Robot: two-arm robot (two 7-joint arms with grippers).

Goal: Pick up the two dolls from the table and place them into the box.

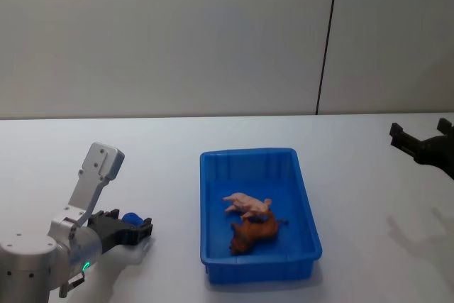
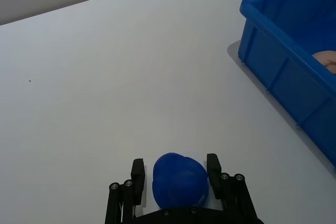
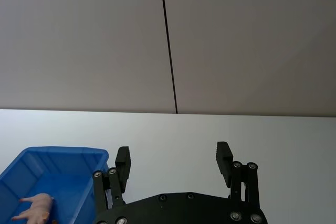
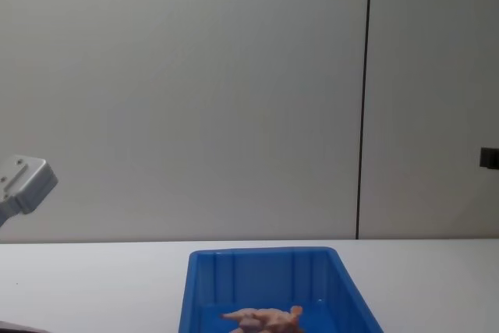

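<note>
Lying inside the box [image 1: 306,207], both dolls rest on its floor: the pale doll [image 1: 247,204] toward the middle, the reddish-brown doll [image 1: 255,233] just in front of it, nearer me, the two touching or nearly so. I see the box standing on the white table [image 1: 170,147] at centre.

My left gripper [image 1: 145,230] sits low over the table to the left of the box, well apart from it. A round blue object [image 1: 130,218] sits between its fingers, which lie close on either side of it; I cannot tell what it is. My right gripper [image 1: 422,137] hangs at the far right, raised off the table, its two fingers spread wide with nothing between them.

Nothing stands between either gripper and the box.

From the left wrist I get the blue object [image 2: 180,178] large between the fingers, plus one box corner [image 2: 283,61] with a sliver of pale doll [image 2: 326,59] inside. The right wrist shows the spread fingers, the box's far end and the pale doll [image 3: 34,205]. From the chest, only the pale doll [image 4: 261,318] shows above the box wall [image 4: 265,271].
</note>
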